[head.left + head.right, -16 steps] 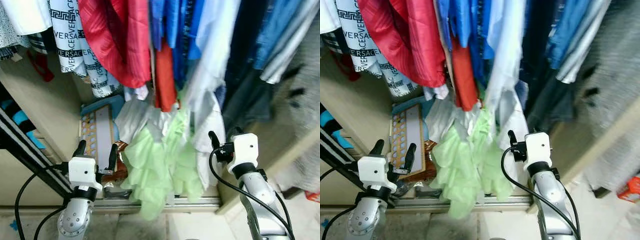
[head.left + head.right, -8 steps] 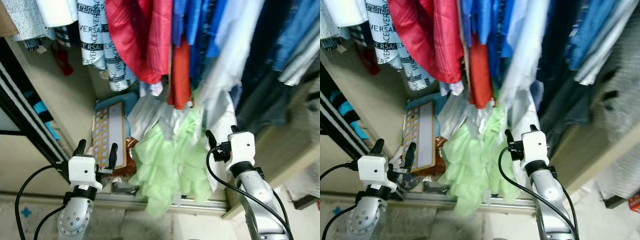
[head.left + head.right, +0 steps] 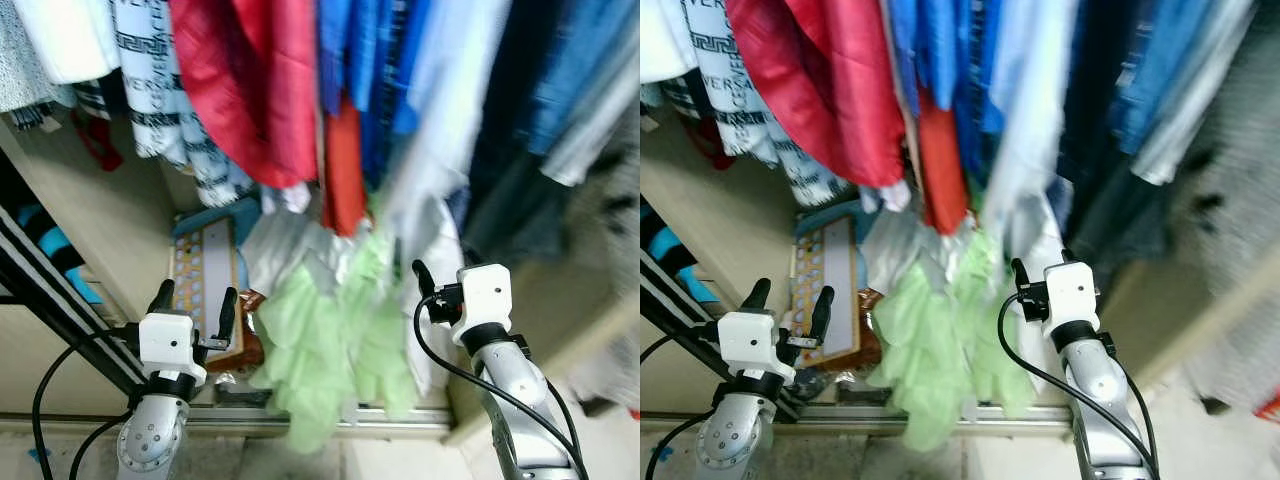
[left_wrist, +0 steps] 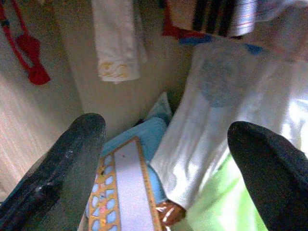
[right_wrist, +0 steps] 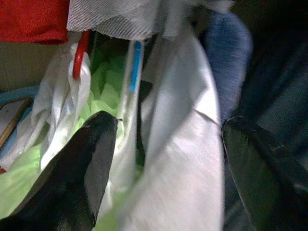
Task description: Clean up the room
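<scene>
Both pincers, fingers spread and empty, face the pale green crumpled garment at the wardrobe foot.

Head views: left gripper (image 3: 191,299) is raised left of the pale green crumpled garment (image 3: 320,350), which spills over the silver sliding-door track (image 3: 940,420); right gripper (image 3: 440,272) sits at its right edge, under hanging red, blue and white clothes (image 3: 300,90). Left wrist view: black fingers (image 4: 72,159) frame a flat orange-bordered board with pale cells (image 4: 125,192) left of the garment. Right wrist view: fingers (image 5: 91,159) flank white draped cloth (image 5: 178,144) above the garment. Judgement: an approach; whether to lift or tuck it, unclear.
</scene>
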